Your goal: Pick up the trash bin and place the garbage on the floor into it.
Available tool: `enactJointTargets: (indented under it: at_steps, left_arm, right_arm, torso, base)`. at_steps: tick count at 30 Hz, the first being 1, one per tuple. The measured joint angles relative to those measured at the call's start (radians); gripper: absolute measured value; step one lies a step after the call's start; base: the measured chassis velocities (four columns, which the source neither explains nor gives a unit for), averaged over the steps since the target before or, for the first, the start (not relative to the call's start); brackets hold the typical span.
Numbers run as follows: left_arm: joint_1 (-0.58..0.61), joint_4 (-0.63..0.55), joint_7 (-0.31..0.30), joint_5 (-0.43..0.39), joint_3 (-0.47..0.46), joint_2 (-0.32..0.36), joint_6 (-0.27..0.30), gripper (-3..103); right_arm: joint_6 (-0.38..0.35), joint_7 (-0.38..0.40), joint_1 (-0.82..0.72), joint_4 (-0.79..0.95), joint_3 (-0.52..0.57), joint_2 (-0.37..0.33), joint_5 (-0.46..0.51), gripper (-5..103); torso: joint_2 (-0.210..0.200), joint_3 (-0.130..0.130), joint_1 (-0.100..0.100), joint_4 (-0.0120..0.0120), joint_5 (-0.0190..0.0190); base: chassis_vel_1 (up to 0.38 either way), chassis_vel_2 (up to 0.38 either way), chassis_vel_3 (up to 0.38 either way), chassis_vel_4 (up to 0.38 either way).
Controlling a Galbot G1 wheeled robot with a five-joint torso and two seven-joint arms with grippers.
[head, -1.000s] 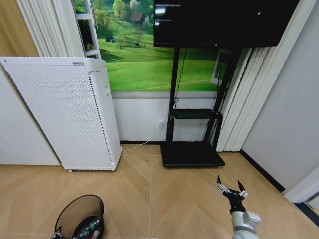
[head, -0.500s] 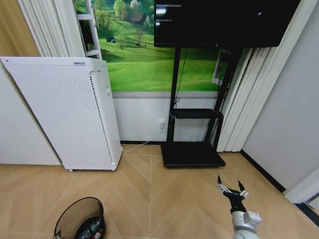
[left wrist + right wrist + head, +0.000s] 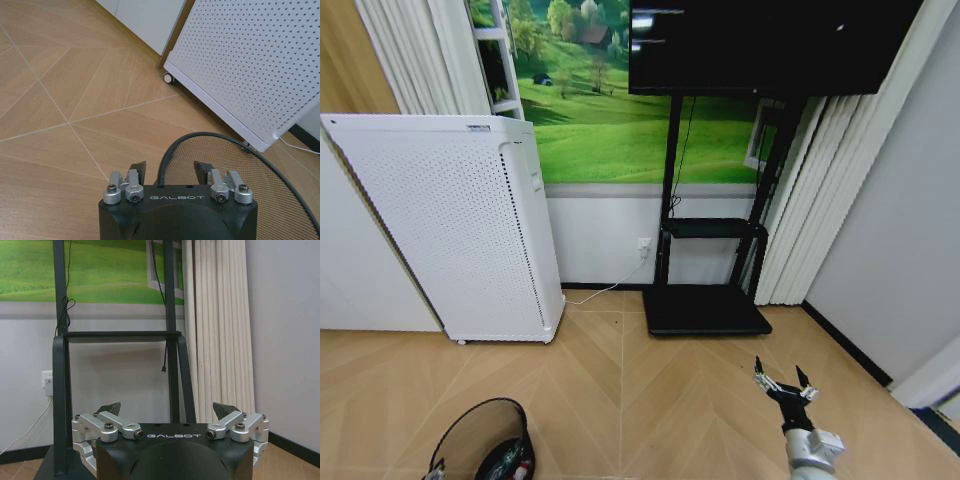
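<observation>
A herringbone parquet floor (image 3: 620, 400) runs back to a white wall under a large green meadow picture (image 3: 610, 130), with a black screen on a black stand (image 3: 705, 300) against the wall and pale pleated curtains (image 3: 805, 200) beside it. A tall white perforated appliance (image 3: 450, 230) on small castors stands ahead of the left gripper (image 3: 170, 170), close beyond the trash bin (image 3: 480, 440); a white cable (image 3: 595, 292) trails from a wall socket toward its foot. The round black wire-mesh bin sits at the lower left of the head view, and red-and-white garbage (image 3: 505, 458) shows inside it, low against the mesh wall. In the left wrist view the bin's dark rim passes up between the left gripper's two black fingertips (image 3: 137, 169), with one finger outside the rim and the other over the mesh on the inner side; the fingers straddle the rim with a gap still visible, and whether they press on the wire cannot be told. The right gripper (image 3: 782, 380) is held out over bare parquet, well apart from the bin and pointing toward the screen stand. Its fingers (image 3: 111, 408) are spread wide with nothing between them; in the right wrist view the stand's black legs and shelf rise straight ahead of it, the curtains to one side.
</observation>
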Motion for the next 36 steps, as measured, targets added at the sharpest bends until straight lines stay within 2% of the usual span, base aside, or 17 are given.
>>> enactJointTargets:
  at_steps: [1,2,3,5,7,8,9,11,12,14,15,16,18,23,26,30,36]
  left_arm:
    - [0.040,-0.048,0.000,0.003,0.000,-0.008,0.001,63]
    - [0.061,-0.072,0.001,0.011,-0.002,-0.013,0.000,63]
    - [0.113,-0.136,0.004,0.041,-0.015,-0.030,-0.004,74]
    - [0.148,-0.182,0.005,0.058,-0.028,-0.041,-0.008,74]
    - [0.219,-0.292,0.009,0.098,-0.066,-0.061,-0.011,85]
    - [0.219,-0.292,0.009,0.098,-0.066,-0.061,-0.011,85]
    - [0.240,-0.327,0.020,0.130,-0.084,-0.068,-0.020,89]
    - [0.260,-0.415,0.110,0.245,-0.133,-0.087,-0.090,98]
    - [0.260,-0.415,0.110,0.245,-0.133,-0.087,-0.090,98]
    - [0.235,-0.459,0.234,0.370,-0.152,-0.085,-0.150,100]
    - [0.217,-0.464,0.270,0.420,-0.154,-0.081,-0.165,100]
    - [0.217,-0.464,0.270,0.420,-0.154,-0.081,-0.165,100]
    - [0.139,-0.475,0.364,0.562,-0.135,-0.055,-0.200,100]
    - [0.051,-0.475,0.412,0.619,-0.061,-0.023,-0.196,100]
    - [-0.027,-0.465,0.424,0.668,0.029,-0.014,-0.194,100]
    - [-0.075,-0.411,0.423,0.661,0.093,-0.028,-0.209,100]
    - [-0.112,-0.353,0.420,0.636,0.126,-0.047,-0.225,100]
  right_arm:
    - [-0.010,0.001,0.008,0.001,0.000,-0.003,0.015,100]
    - [-0.015,0.001,0.012,0.003,0.000,-0.004,0.021,100]
    - [-0.026,0.000,0.021,0.005,0.000,-0.006,0.031,100]
    - [-0.029,-0.003,0.027,0.005,0.000,-0.006,0.035,100]
    - [-0.030,-0.034,0.031,0.000,-0.003,0.000,0.047,100]
    - [-0.030,-0.034,0.031,0.000,-0.003,0.000,0.047,100]
    - [-0.029,-0.052,0.028,-0.004,-0.006,0.003,0.048,100]
    - [-0.009,-0.091,0.007,-0.021,-0.017,0.019,0.014,100]
    - [-0.009,-0.091,0.007,-0.021,-0.017,0.019,0.014,100]
    - [0.004,-0.107,-0.030,-0.016,-0.024,0.033,-0.033,100]
    - [0.004,-0.113,-0.047,-0.008,-0.025,0.037,-0.049,100]
    - [0.004,-0.113,-0.047,-0.008,-0.025,0.037,-0.049,100]
    - [0.011,-0.145,-0.111,0.032,-0.026,0.049,-0.110,100]
    - [0.014,-0.185,-0.180,0.086,-0.028,0.067,-0.165,100]
    - [-0.009,-0.188,-0.224,0.178,-0.024,0.090,-0.187,100]
    - [-0.034,-0.157,-0.257,0.251,-0.008,0.101,-0.183,100]
    - [-0.039,-0.140,-0.292,0.310,0.020,0.130,-0.168,100]
  torso:
    - [0.000,0.000,0.000,0.0002,-0.0001]
    - [0.000,0.000,0.000,0.0002,0.0000]
    - [0.000,0.000,0.000,0.0007,0.0003]
    - [0.000,0.000,0.000,0.0008,0.0001]
    - [0.000,0.000,0.000,0.0007,0.0003]
    - [0.000,0.000,0.000,0.0007,0.0003]
    - [0.000,0.000,0.000,0.0007,0.0004]
    - [0.000,0.000,0.000,0.0005,0.0007]
    - [0.000,0.000,0.000,0.0005,0.0007]
    - [0.000,0.000,0.000,0.0003,0.0005]
    - [0.000,0.000,0.000,0.0003,0.0005]
    - [0.000,0.000,0.000,0.0003,0.0005]
    - [0.000,0.000,0.000,0.0002,-0.0002]
    - [0.000,0.000,0.000,-0.0001,-0.0003]
    - [0.000,0.000,0.000,0.0003,0.0003]
    - [0.000,0.000,0.000,0.0006,0.0001]
    - [0.000,0.000,0.000,0.0004,0.0000]
  base:
    - [0.000,0.000,0.000,0.000]
    - [0.000,0.000,0.000,0.000]
    - [0.000,0.000,0.000,0.000]
    - [0.000,0.000,0.000,0.000]
    - [0.000,0.000,0.000,0.000]
    - [0.000,0.000,0.000,0.000]
    - [0.000,0.000,0.000,0.000]
    - [0.000,0.000,0.000,0.000]
    - [0.000,0.000,0.000,0.000]
    - [0.000,0.000,0.000,0.000]
    - [0.000,0.000,0.000,0.000]
    - [0.000,0.000,0.000,0.000]
    - [0.000,0.000,0.000,0.000]
    - [0.000,0.000,0.000,0.000]
    - [0.000,0.000,0.000,0.000]
    - [0.000,0.000,0.000,0.000]
    - [0.000,0.000,0.000,0.000]
